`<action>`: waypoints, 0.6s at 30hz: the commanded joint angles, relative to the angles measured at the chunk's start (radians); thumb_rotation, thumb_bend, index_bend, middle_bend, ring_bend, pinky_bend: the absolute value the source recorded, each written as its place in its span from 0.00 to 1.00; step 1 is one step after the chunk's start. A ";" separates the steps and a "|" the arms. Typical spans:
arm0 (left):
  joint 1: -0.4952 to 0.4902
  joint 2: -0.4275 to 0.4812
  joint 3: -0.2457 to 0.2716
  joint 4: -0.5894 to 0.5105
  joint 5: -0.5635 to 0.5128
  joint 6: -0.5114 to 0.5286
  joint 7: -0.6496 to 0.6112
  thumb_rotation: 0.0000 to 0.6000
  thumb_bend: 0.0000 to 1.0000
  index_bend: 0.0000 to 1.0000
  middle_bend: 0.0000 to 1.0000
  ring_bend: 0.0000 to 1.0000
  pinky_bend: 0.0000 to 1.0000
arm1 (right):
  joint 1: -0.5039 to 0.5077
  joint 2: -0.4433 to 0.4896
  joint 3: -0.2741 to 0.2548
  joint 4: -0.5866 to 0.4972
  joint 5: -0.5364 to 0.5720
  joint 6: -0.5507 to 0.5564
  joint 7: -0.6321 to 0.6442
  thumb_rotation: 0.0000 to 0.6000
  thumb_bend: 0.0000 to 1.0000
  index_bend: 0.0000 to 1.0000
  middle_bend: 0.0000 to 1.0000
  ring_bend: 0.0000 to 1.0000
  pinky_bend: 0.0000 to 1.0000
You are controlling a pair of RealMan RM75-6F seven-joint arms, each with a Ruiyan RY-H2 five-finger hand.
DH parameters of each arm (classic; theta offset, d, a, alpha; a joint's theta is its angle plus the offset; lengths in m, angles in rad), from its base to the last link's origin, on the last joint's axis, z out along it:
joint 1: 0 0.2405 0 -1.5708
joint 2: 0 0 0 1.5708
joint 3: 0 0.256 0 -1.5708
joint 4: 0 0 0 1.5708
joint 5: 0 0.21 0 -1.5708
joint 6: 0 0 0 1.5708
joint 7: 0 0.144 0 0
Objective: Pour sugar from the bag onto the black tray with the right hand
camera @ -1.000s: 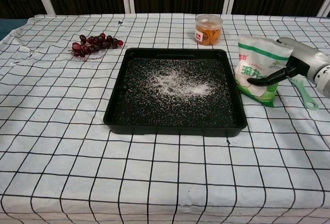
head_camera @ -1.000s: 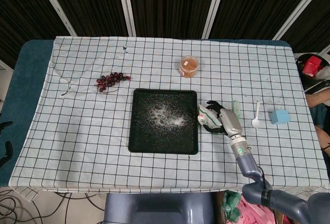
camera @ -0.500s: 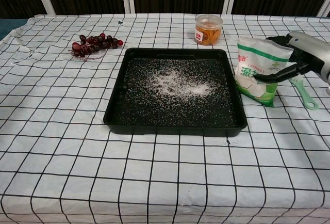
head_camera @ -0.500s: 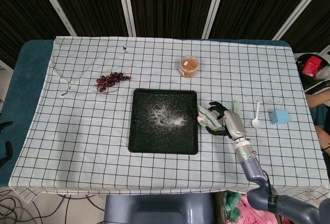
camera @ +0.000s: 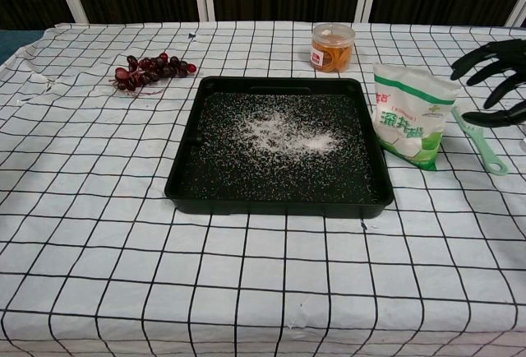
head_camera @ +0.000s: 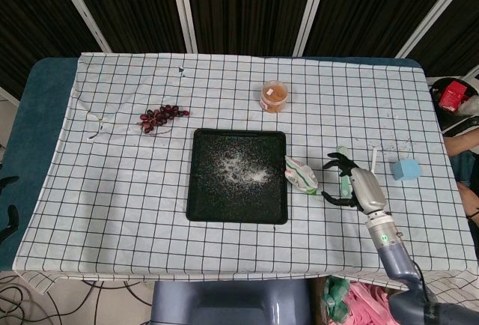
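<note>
We see a desk covered by a white cloth with a black grid. At its middle lies the black tray, square with a raised rim, and a loose scatter of white sugar spreads across its floor, thickest toward the far half.

Just beside the tray's right edge, touching it, stands the sugar bag. It is a soft white pouch with a green band near the top, red lettering down its left side and green along the bottom corner; it looks plump and leans a little away from the tray.

To the right of the bag we see the right hand, black fingers spread apart and holding nothing, clear of the bag. A pale green utensil lies on the cloth below it.

Farther back we see a small clear tub with orange contents, a bunch of dark red grapes to the left, a blue block and a white spoon to the right.
</note>
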 commanded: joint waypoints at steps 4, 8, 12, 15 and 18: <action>0.001 0.001 -0.001 -0.002 0.005 0.007 -0.001 1.00 0.62 0.22 0.04 0.00 0.00 | -0.098 0.193 -0.090 -0.094 -0.043 0.076 -0.213 1.00 0.18 0.29 0.15 0.22 0.35; 0.001 0.001 0.000 -0.003 0.008 0.007 0.002 1.00 0.62 0.22 0.04 0.00 0.00 | -0.181 0.222 -0.114 -0.103 -0.071 0.230 -0.404 1.00 0.18 0.25 0.15 0.20 0.34; 0.001 0.001 0.001 -0.005 0.011 0.009 0.006 1.00 0.62 0.22 0.04 0.00 0.00 | -0.241 0.213 -0.120 -0.089 -0.095 0.340 -0.479 1.00 0.18 0.25 0.15 0.20 0.34; -0.001 0.001 0.004 -0.004 0.014 0.004 0.009 1.00 0.62 0.22 0.04 0.00 0.00 | -0.272 0.209 -0.125 -0.063 -0.108 0.387 -0.525 1.00 0.18 0.24 0.15 0.20 0.34; -0.003 0.002 0.007 -0.003 0.018 -0.001 0.013 1.00 0.62 0.22 0.04 0.00 0.00 | -0.293 0.205 -0.126 -0.044 -0.116 0.414 -0.537 1.00 0.18 0.24 0.15 0.20 0.34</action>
